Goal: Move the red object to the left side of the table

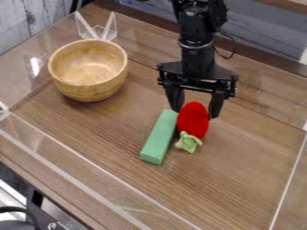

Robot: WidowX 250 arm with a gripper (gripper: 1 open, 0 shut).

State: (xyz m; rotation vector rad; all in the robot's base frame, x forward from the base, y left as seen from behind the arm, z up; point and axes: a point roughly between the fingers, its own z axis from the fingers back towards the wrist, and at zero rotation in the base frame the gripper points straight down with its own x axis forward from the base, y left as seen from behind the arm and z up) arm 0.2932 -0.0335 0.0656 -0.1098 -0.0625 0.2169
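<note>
1. The black two-fingered gripper (pixel 197 103) points straight down with its jaws spread wide, straddling the top of the small oval red toy strawberry (pixel 193 120); it holds nothing.
2. The strawberry lies on the brown wood-grain table (pixel 240 171), right of centre, its pale green leafy end toward the camera.
3. A long light-green rectangular block (pixel 159 137) lies just beside the strawberry's left.
4. A round wooden bowl (pixel 88 70) sits well apart, far left.
5. No readable writing or brand shows.
</note>
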